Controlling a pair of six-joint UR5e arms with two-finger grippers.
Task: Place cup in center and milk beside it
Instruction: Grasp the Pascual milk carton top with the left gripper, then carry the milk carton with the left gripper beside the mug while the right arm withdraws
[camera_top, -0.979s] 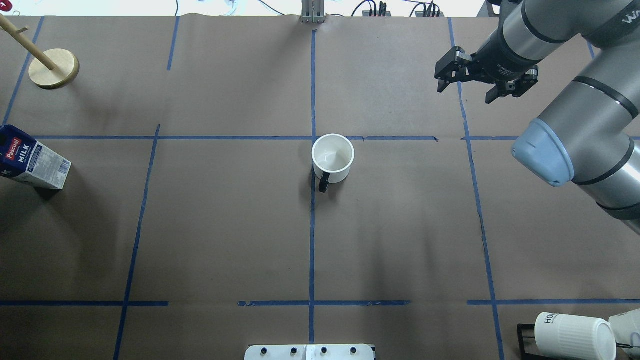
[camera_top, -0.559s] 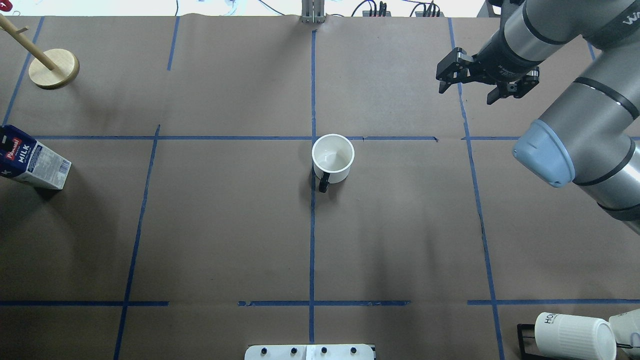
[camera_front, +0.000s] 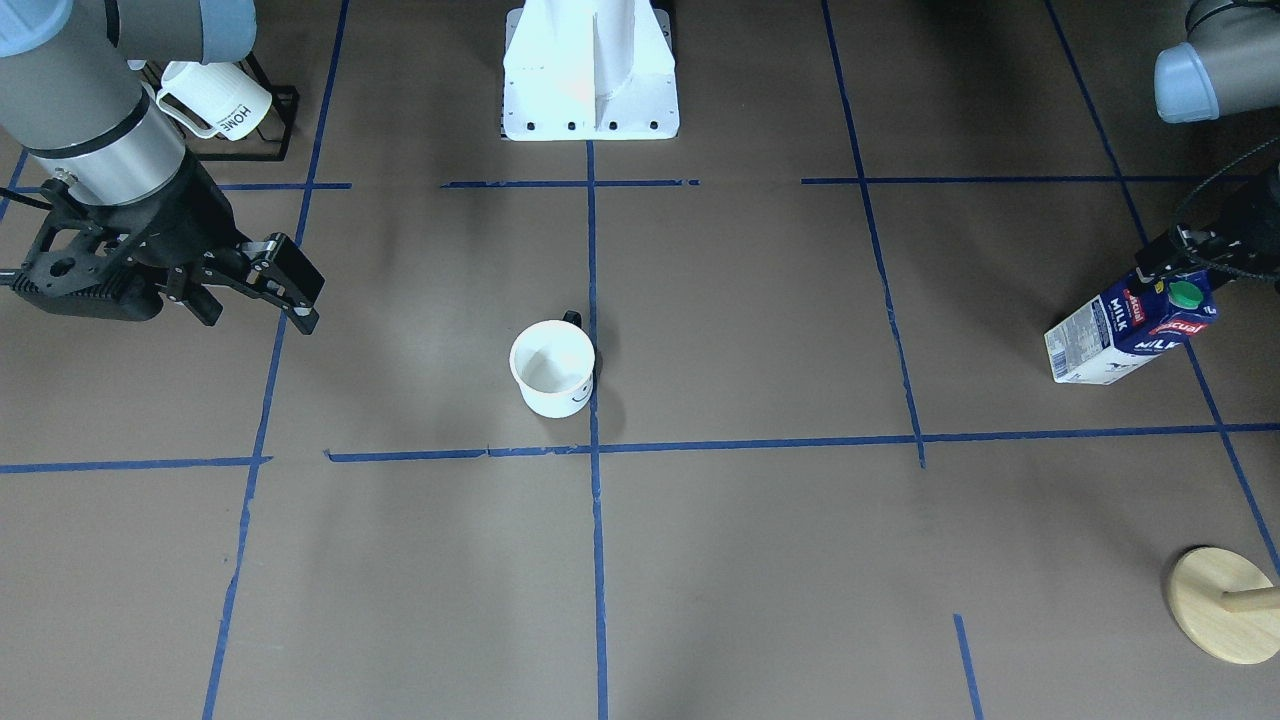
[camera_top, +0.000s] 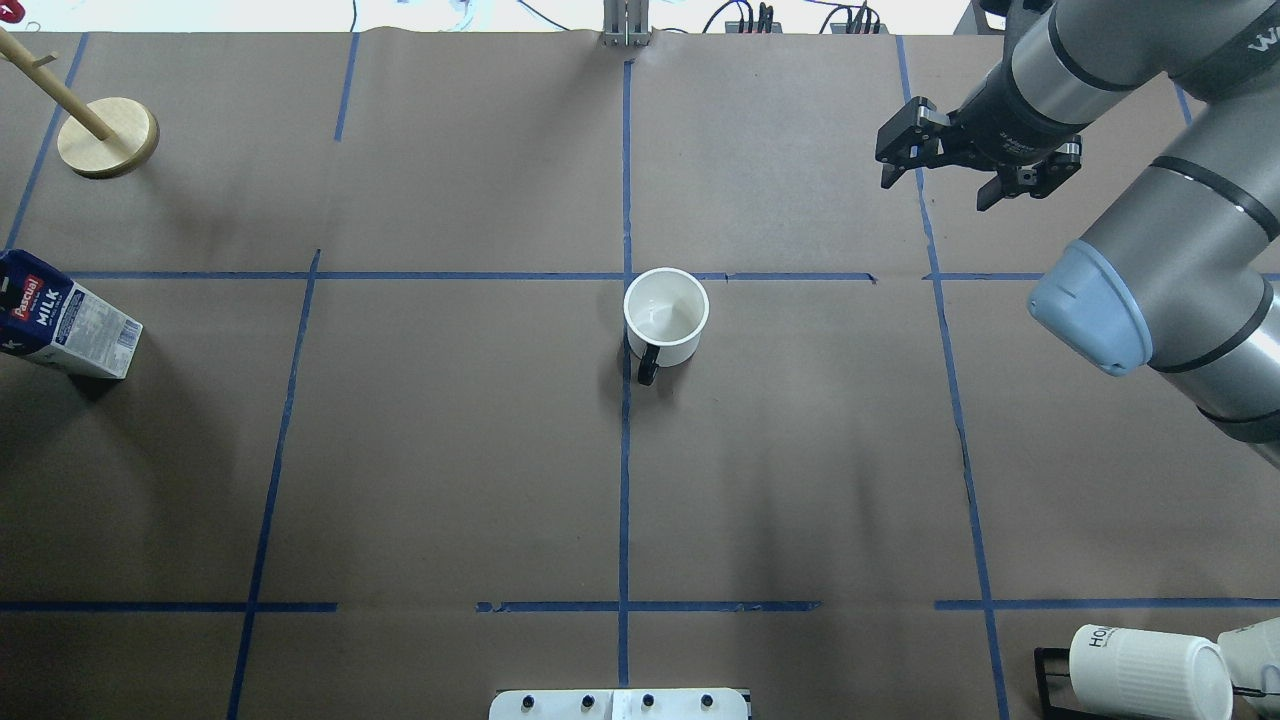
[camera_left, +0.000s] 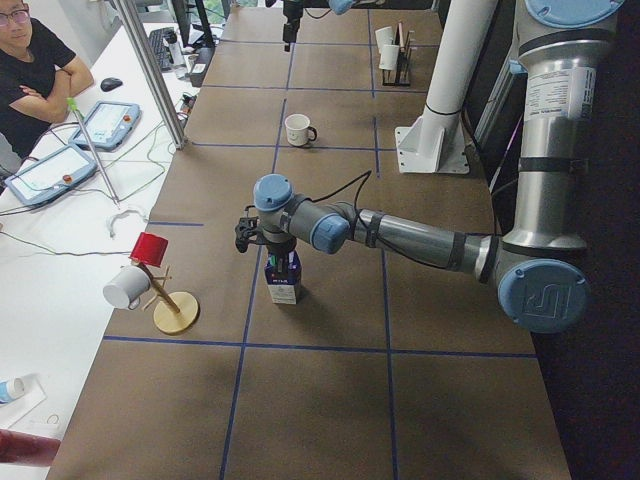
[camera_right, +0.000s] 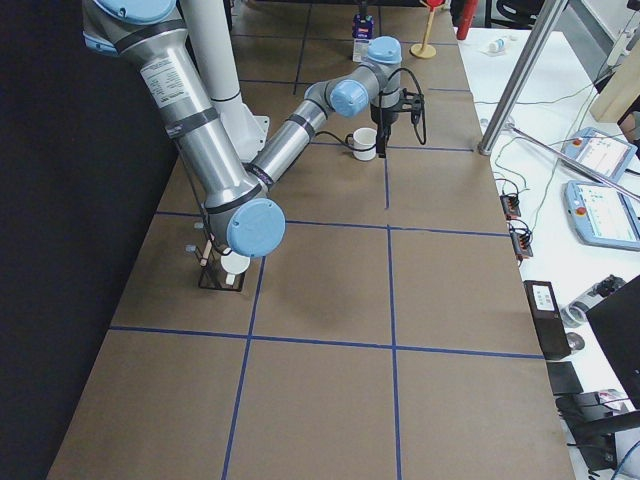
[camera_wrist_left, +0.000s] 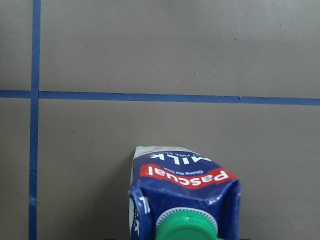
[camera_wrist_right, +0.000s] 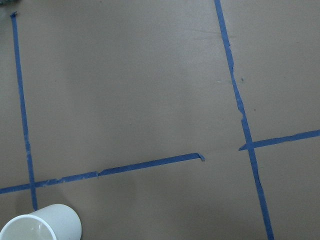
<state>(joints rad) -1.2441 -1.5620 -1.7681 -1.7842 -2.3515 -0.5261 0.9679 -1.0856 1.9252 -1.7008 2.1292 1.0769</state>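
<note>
The white cup (camera_top: 666, 318) stands upright by the crossing of blue tape lines at the center (camera_top: 625, 277), its black handle toward the robot. It also shows in the front view (camera_front: 553, 368) and at the bottom left of the right wrist view (camera_wrist_right: 42, 227). The milk (camera_top: 65, 325) stands at the table's far left edge. My left gripper (camera_front: 1195, 250) is at the carton's top (camera_front: 1130, 330); the left wrist view shows the green cap (camera_wrist_left: 185, 227) close below. I cannot tell whether it grips. My right gripper (camera_top: 935, 190) hangs open and empty, far right of the cup.
A wooden mug stand (camera_top: 108, 137) sits at the far left corner. Ribbed HOME mugs on a black rack (camera_top: 1150, 672) are at the near right. The white robot base (camera_top: 620, 704) is at the near middle edge. An operator sits beyond the table in the left view.
My right gripper has stayed in place. The milk carton has not moved. The cup has not moved.
</note>
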